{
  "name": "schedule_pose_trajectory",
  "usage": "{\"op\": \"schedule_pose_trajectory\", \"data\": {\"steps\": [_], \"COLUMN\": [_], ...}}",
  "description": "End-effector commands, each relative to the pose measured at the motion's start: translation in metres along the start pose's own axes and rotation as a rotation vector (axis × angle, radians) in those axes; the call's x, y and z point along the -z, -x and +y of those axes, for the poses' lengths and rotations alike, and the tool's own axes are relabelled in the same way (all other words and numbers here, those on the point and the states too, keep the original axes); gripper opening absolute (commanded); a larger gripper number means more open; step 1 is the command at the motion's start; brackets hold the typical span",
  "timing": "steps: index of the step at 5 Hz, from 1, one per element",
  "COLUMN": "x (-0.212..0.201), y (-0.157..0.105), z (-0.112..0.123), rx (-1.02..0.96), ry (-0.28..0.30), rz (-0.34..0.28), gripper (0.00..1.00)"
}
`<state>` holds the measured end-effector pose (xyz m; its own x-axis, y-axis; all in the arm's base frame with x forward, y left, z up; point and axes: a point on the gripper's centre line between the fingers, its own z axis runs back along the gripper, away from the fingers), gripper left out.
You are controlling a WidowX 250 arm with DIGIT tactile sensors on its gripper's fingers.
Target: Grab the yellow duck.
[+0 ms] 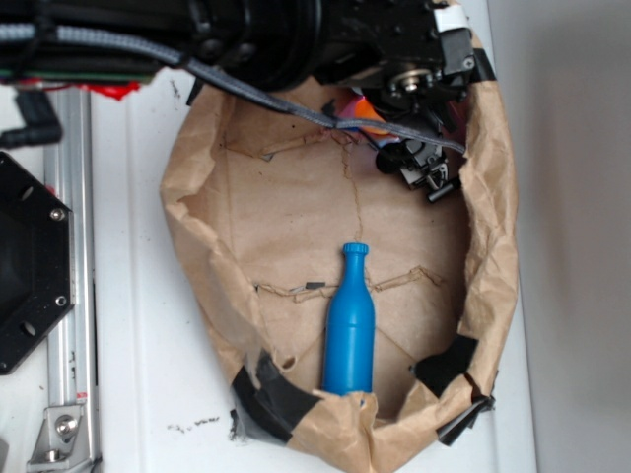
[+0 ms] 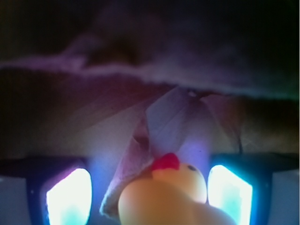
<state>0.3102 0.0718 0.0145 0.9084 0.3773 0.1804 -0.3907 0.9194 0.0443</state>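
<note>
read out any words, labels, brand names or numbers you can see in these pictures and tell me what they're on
No readable text in either view.
Blue bottle: plain, no label showing.
Yellow duck: only a red mark on its head, no writing.
Brown paper bag: unprinted.
Gripper: no markings visible.

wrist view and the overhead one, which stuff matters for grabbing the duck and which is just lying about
Belongs to the job:
- yellow duck, between the fingers
- hand

Just lying about:
- blue bottle, lying flat
- brown paper bag
- black tape
</note>
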Motion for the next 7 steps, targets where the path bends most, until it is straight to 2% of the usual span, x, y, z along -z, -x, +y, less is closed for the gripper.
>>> {"op": "schedule_pose_trajectory", "data": {"steps": [1, 2, 3, 6, 7], "x": [-0.015, -0.023, -0.025, -0.023, -0.026], "y": [0.018, 0.019, 0.018, 0.018, 0.011], "z": [0.019, 0.018, 0.017, 0.012, 0.015], "rx": [0.023, 0.032, 0.032, 0.055, 0.038], "ry": [-0.016, -0.001, -0.009, -0.034, -0.006], "rz": [-0.017, -0.022, -0.023, -0.015, -0.024], "gripper": [1.0, 0.67, 0.0, 0.0, 1.0]}}
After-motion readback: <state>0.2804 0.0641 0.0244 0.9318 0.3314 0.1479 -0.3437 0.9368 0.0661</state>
